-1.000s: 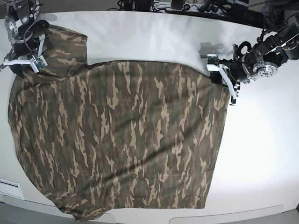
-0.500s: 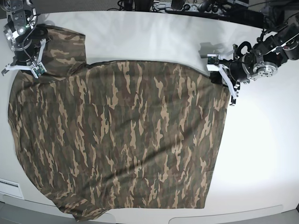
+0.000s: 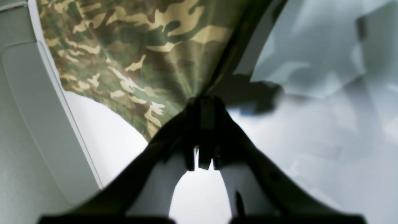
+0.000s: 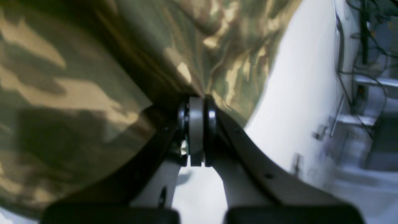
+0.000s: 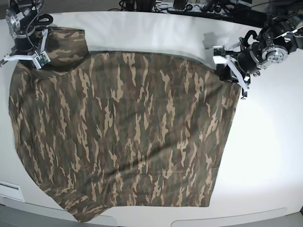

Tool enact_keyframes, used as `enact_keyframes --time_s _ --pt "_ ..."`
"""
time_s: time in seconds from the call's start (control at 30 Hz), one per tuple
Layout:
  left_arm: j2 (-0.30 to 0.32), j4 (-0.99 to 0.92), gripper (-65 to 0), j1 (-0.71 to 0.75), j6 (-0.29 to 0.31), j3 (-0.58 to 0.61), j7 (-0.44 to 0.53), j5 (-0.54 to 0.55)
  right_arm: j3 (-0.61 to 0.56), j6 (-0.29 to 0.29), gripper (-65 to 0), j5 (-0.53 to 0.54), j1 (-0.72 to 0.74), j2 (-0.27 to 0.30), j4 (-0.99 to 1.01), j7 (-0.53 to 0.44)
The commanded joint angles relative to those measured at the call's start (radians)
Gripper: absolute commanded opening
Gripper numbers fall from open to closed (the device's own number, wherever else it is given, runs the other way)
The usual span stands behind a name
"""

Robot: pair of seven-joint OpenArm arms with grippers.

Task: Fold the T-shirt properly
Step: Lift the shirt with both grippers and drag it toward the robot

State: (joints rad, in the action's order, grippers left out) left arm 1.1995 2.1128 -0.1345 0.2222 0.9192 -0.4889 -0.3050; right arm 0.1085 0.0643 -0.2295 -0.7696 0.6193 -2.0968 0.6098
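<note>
A large camouflage T-shirt (image 5: 123,132) is lying spread across a white table (image 5: 265,156), filling most of the base view from the upper left down to the lower centre. It is lying mostly flat, with soft ripples and one sleeve bunching at the upper left corner.

The right gripper (image 5: 34,57) is sitting at the upper left of the base view, over the sleeve area. In the right wrist view its jaws are pressing together with camouflage cloth (image 4: 93,62) pinched between them, so it is grasping the shirt.

The left gripper (image 5: 232,75) is sitting at the upper right of the base view, at the shirt's far corner. In the left wrist view its jaws are meeting on a gathered point of cloth (image 3: 140,56), and the fabric is fanning out tautly from that point, so it too is clenching the shirt.

Judging from this, the step in hand is spreading and straightening: both arms are holding the top edge by its two ends and tensioning it above the table, before any fold is made. No fold is showing yet, so the task is looking early.

The next move probably calls for keeping both grips firm and matched while carrying the held edge over the body of the shirt, moving the two ends evenly so the cloth is not skewing or wrinkling.
</note>
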Motion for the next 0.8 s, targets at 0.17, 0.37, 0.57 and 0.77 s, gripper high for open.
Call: enact_keyframes --time_s 0.17,0.37,0.57,0.77 --pt "0.050 0.087 -65.0 0.113 -0.077 -0.009 -0.095 -0.100 0.011 -0.035 -65.0 -0.035 -0.102 0.015 -0.074 0.041" --pt "0.050 0.157 -65.0 0.272 -0.143 -0.009 -0.188 -0.235 0.011 -0.136 -65.0 -0.119 -0.219 0.012 -0.132 0.137" --pt "0.050 0.206 -65.0 0.404 -0.187 -0.009 -0.254 -0.351 0.011 -0.188 -65.0 -0.190 -0.308 -0.014 -0.191 0.189" --pt "0.049 0.242 -65.0 0.541 -0.198 -0.009 -0.283 -0.449 0.011 -0.188 -65.0 -0.217 -0.372 -0.074 -0.201 0.196"
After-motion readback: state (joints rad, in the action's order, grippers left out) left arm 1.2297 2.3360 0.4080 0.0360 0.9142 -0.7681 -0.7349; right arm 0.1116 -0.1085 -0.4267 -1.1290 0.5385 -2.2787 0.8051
